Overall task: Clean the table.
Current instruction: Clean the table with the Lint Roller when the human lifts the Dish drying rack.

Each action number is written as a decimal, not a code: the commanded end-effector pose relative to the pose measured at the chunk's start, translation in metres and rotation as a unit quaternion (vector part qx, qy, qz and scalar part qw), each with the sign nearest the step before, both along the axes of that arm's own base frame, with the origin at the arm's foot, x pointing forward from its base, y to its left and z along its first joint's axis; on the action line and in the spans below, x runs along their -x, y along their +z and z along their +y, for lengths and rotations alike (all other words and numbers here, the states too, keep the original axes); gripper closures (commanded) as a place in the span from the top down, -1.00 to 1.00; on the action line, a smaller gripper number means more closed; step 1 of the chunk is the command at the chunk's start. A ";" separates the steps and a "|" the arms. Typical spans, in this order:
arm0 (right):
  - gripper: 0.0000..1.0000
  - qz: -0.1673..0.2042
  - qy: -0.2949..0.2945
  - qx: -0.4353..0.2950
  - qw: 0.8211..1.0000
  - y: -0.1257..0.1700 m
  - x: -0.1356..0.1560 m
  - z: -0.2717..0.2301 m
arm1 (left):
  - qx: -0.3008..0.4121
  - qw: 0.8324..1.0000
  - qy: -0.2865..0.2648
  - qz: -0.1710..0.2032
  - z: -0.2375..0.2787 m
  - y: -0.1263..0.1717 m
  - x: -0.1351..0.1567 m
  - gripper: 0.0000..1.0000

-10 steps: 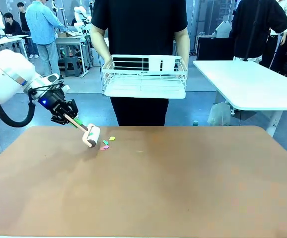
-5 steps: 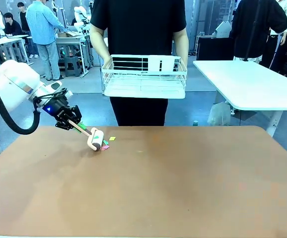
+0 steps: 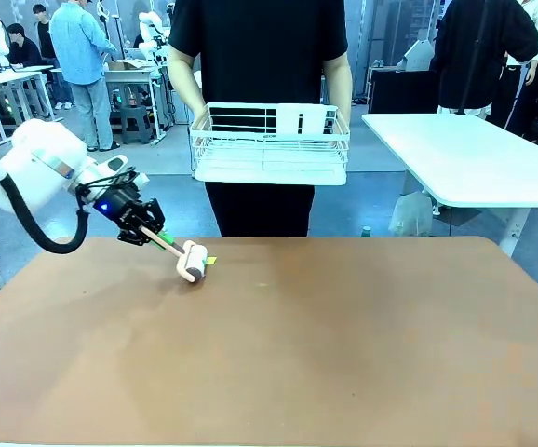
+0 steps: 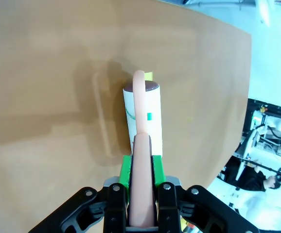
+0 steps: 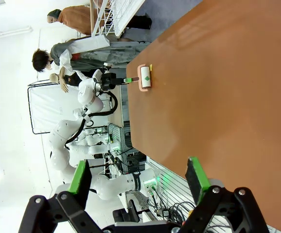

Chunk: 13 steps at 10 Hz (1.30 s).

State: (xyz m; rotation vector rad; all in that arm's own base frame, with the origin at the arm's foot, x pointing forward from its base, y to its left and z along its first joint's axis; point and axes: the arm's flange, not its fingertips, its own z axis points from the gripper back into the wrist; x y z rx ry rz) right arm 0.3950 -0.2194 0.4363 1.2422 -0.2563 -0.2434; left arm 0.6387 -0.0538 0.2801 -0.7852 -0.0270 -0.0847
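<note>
Table (image 3: 343, 354), matte reddish-brown, round-cornered, lies between robot and standing person (image 3: 260, 47) | front: sweeping step, left gripper (image 3: 151, 231) presses a white cylindrical lint roller (image 3: 192, 262) beside a yellow paper scrap (image 3: 210, 260) | left wrist: jaws pinch its smooth pink handle (image 4: 142, 184); next, roll over the scrap | right wrist: right gripper (image 5: 136, 175) spread, empty.

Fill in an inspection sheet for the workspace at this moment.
Surface: matte reddish-brown table, no stains seen.
Job's things: lint roller, drum resting on the table near its far left side.
Clutter: yellow paper scrap beside the drum; green scrap stuck on the drum.
Grippers: left gripper shut on the roller's handle; right gripper open, holding nothing.
Cables: black hose looping under the left arm, off the table.
Surroundings: person at the far side holding a white wire rack; white-topped table beyond.
</note>
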 end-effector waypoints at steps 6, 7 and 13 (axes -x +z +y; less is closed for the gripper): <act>1.00 -0.013 0.003 -0.005 1.000 0.003 -0.001 0.000 | -0.012 0.997 -0.059 0.043 -0.120 -0.042 -0.010 -0.59; 1.00 -0.013 0.003 -0.005 1.000 0.003 -0.001 0.000 | -0.013 0.998 -0.053 0.034 -0.119 -0.035 -0.010 -0.59; 1.00 -0.013 0.003 -0.005 1.000 0.003 -0.001 0.000 | -0.006 0.999 0.021 -0.040 -0.098 0.151 0.027 -0.59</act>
